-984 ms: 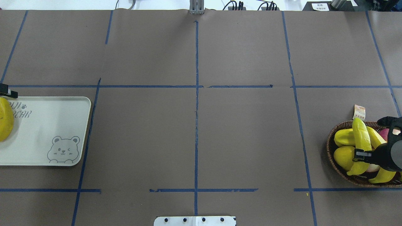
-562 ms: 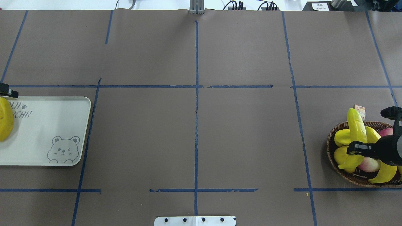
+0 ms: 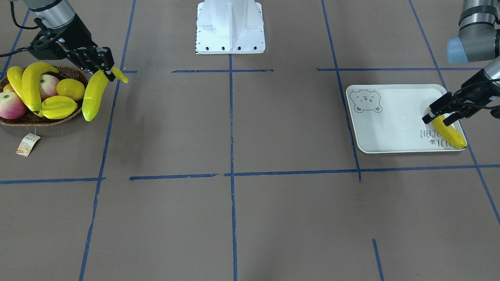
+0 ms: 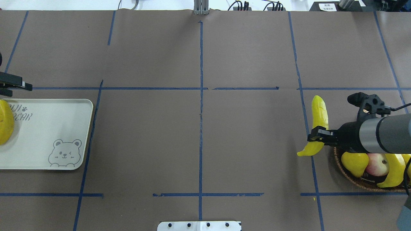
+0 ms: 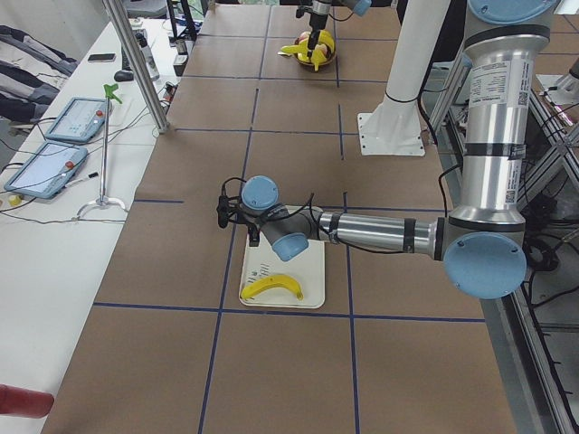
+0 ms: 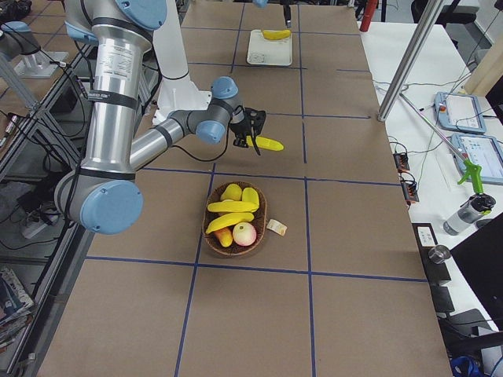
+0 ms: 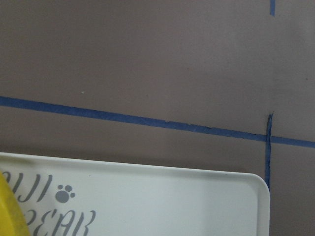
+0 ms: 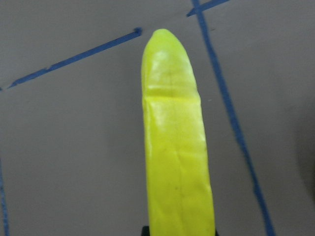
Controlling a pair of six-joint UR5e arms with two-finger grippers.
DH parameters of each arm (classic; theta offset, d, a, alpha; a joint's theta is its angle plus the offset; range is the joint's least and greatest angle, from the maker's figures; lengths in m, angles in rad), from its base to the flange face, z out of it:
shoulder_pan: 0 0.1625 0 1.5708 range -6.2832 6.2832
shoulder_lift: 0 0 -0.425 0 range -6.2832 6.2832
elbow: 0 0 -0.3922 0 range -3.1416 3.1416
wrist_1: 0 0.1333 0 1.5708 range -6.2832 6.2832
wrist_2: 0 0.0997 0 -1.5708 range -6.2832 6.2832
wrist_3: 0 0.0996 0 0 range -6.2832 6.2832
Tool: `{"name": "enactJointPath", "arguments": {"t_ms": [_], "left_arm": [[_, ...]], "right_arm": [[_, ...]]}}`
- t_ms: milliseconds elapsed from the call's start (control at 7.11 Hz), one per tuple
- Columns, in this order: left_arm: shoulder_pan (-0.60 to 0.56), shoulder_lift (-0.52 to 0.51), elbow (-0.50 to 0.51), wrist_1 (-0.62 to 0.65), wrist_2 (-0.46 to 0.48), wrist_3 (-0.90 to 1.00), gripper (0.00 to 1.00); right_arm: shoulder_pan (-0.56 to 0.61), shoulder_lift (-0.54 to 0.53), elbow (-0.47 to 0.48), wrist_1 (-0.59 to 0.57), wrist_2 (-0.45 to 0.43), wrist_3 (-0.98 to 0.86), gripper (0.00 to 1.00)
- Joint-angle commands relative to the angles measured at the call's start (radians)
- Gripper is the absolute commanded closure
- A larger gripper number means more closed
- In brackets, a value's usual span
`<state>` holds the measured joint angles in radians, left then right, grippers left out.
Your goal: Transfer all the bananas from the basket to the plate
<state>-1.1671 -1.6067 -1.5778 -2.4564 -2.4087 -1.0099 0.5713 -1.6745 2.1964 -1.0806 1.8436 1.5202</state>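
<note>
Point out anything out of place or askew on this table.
Nothing looks spilled or damaged. The placed banana lies right at the plate's end edge. The carried banana hangs in the right gripper, clear of the basket, as expected.
</note>
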Motion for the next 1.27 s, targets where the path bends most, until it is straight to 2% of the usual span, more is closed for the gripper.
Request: {"name": "enactJointPath", "arguments": {"t_ms": [0,141,281,422,703,844,1125], "left_arm": [[0.081,-0.138,-0.005,-0.003,-0.001,-0.106,0.0],[0.157,-0.23,-0.004,-0.004,0.002,-0.228,0.0],[0.222,-0.319,-0.001,-0.004,0.006,-0.365,0.0],[0.289,-0.381,0.004,0.0,0.016,-0.434,0.0],[0.332,-0.47,0.013,0.008,0.023,-0.495,0.0],[0.374,-0.501,0.013,0.013,0.057,-0.5,0.01],[0.493,-0.556,0.013,0.043,0.191,-0.501,0.01]], "right_arm": [[-0.082,0.174,-0.059,0.002,-0.059,0.108,0.97],[-0.158,0.23,-0.082,0.033,-0.152,0.142,0.97],[-0.204,0.299,-0.151,0.11,-0.212,0.146,0.97],[-0.218,0.371,-0.228,0.186,-0.218,0.146,0.96],[-0.238,0.496,-0.375,0.308,-0.228,0.141,0.96],[-0.249,0.548,-0.427,0.324,-0.254,0.137,0.96],[-0.254,0.607,-0.452,0.323,-0.259,0.136,0.95]]}}
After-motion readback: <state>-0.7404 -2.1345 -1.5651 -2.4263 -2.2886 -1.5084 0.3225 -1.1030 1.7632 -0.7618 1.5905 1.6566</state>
